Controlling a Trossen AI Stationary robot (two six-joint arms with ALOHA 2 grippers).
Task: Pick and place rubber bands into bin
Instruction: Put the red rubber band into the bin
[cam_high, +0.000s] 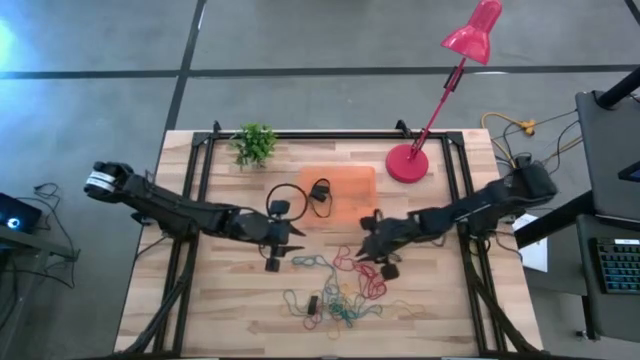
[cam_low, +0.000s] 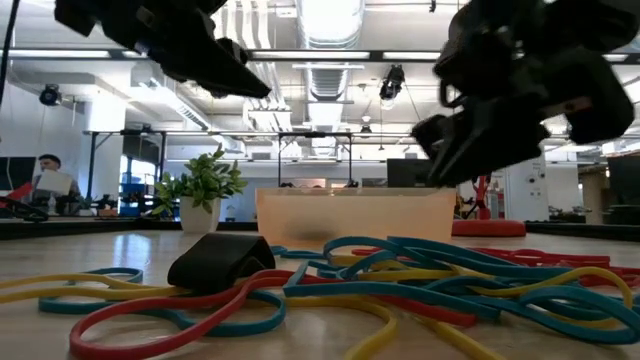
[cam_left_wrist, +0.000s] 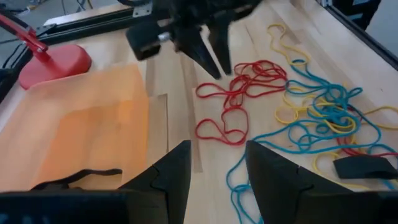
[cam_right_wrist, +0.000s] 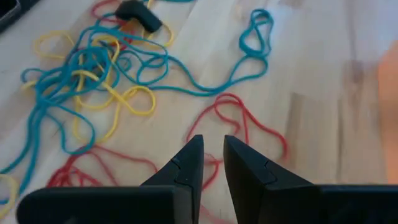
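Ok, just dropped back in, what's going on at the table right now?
Both arms hang over the wooden table beside the pile of rubber bands. The left end effector is open and empty, near the edge of the orange bin. The right end effector hovers over a red band with its fingers nearly closed and nothing visibly between them. One black band lies in the bin; the coloured ones are on the table. A red lamp and a small plant stand behind.

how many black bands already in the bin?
1 visible: a black band lying at the left end of the bin. The bin's translucent walls could hide more.
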